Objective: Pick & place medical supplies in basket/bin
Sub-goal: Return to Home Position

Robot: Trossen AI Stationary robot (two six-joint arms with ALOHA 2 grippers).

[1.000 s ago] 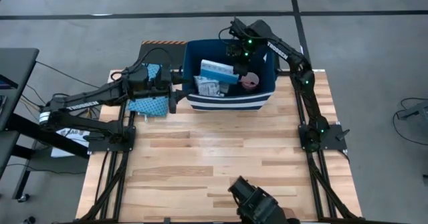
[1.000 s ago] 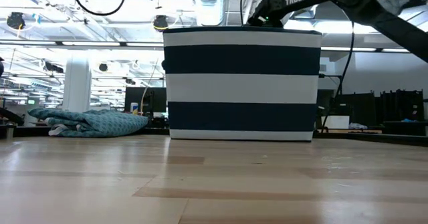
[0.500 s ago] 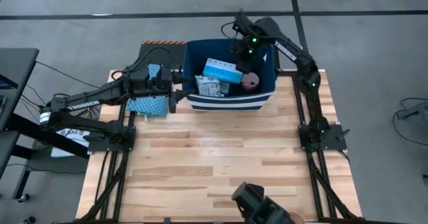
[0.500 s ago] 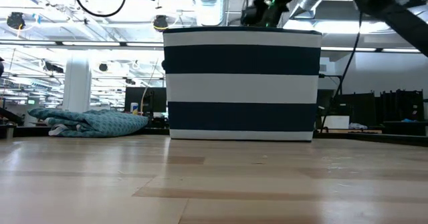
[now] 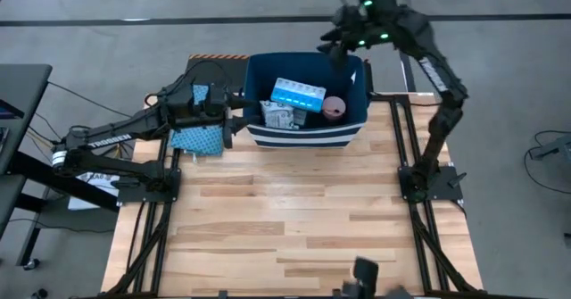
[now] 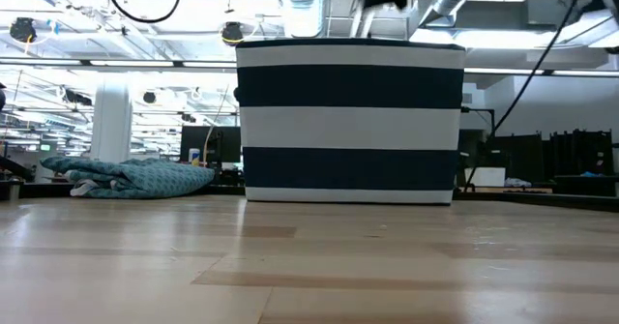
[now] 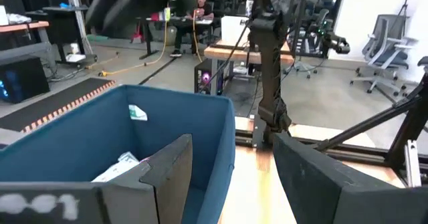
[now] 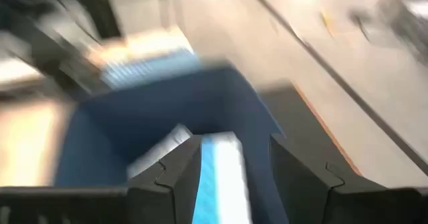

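Observation:
The dark navy bin [image 5: 353, 110] with white stripes stands at the table's far middle; it also shows in the low view [image 6: 348, 121]. In it lie a light-blue tray [image 5: 297, 94], a white packet [image 5: 277, 115] and a pink roll [image 5: 335, 108]. My left gripper [image 5: 234, 120] is open at the bin's left near corner, one finger inside the wall and one outside [image 7: 233, 150]. My right gripper [image 5: 337, 42] is open and empty, high above the bin's far right corner; its wrist view [image 8: 231, 150] looks down on the tray [image 8: 224, 177]. My left gripper stands astride the bin's left near corner [image 7: 227, 127], one finger [image 7: 167, 177] inside and one [image 7: 321, 184] outside, coming level from the table's left. I cannot tell whether either finger touches the wall.
A teal patterned folded cloth [image 5: 198, 138] lies at the table's far left beside the left arm; it shows in the low view [image 6: 135, 179] too. The wooden table [image 5: 294, 219] stretches bare in front of the bin.
My right gripper has gone up out of the bin and toward the table's far right. The light-blue tray, tilted under it before, now lies in the bin. My left gripper has kept still.

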